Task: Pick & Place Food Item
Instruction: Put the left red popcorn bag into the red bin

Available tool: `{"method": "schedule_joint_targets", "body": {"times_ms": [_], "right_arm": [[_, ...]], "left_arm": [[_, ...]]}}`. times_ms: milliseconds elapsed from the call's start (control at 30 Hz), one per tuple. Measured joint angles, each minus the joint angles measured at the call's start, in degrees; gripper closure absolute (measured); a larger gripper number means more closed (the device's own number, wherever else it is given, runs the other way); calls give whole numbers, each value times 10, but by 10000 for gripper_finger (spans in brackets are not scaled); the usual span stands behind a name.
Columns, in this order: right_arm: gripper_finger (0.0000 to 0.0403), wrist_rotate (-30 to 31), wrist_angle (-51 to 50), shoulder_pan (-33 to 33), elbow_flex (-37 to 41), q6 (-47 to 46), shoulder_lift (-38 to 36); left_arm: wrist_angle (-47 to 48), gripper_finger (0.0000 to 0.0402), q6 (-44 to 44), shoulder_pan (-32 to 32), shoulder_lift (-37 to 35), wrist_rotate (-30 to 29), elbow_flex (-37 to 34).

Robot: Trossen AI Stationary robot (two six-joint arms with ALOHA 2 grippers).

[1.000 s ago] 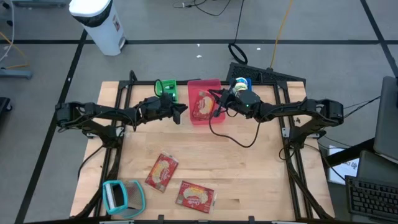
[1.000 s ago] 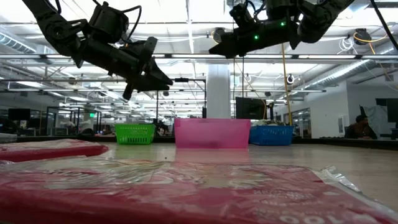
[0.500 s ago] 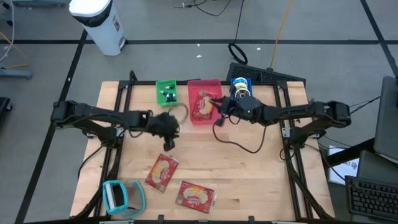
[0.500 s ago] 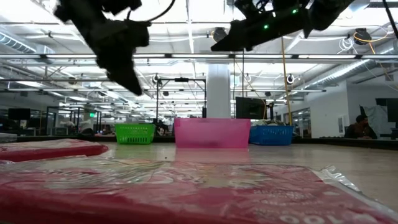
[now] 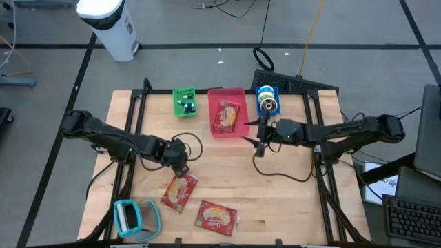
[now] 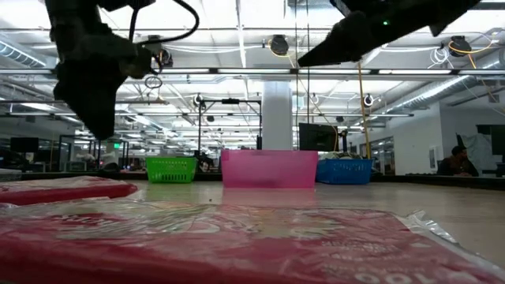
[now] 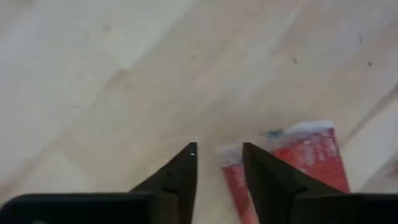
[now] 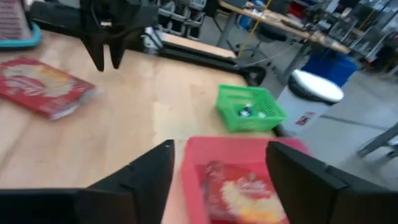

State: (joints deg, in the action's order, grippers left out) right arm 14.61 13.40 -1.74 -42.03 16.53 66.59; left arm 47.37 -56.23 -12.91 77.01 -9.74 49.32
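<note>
Two red food packets lie flat on the wooden table near its front: one (image 5: 179, 190) just nearer than my left gripper, the other (image 5: 217, 215) beside it. My left gripper (image 5: 180, 164) points down above the table at the first packet's far end (image 7: 298, 155). It is open by a narrow gap and holds nothing. A third red packet (image 5: 226, 117) lies inside the pink basket (image 5: 238, 93) at the back. My right gripper (image 5: 256, 134) hovers level, right of and nearer than that basket, with fingers wide open (image 8: 217, 149) and nothing between them.
A green basket (image 5: 184, 102) stands left of the pink one and a blue basket (image 5: 267, 98) right of it. A teal basket (image 5: 134, 215) sits at the near left corner. Bare wood lies between the two arms. A white bin (image 5: 110, 24) stands on the floor beyond the table.
My left gripper has swung from beside the pink basket toward the table's near edge and tipped from nearly level to pointing down over the packet. My right gripper has drawn back from over the pink basket toward the right and opened wide.
</note>
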Motion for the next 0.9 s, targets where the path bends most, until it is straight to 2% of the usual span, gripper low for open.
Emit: {"method": "schedule_joint_targets", "body": {"times_ms": [167,367,667,900], "right_arm": [[125,0,-1,35,35,-59,-18],[117,0,32,75,73,-86,-23],[130,1,81,121,107,-97,-24],[131,1,87,144,107,-101,-24]], "left_arm": [[-10,198,-30,-12,22,38,-11],[-14,145,-62,-44,25,47,-12],[-34,135,-136,-91,39,27,-12],[-37,135,-133,-100,110,30,-13]]}}
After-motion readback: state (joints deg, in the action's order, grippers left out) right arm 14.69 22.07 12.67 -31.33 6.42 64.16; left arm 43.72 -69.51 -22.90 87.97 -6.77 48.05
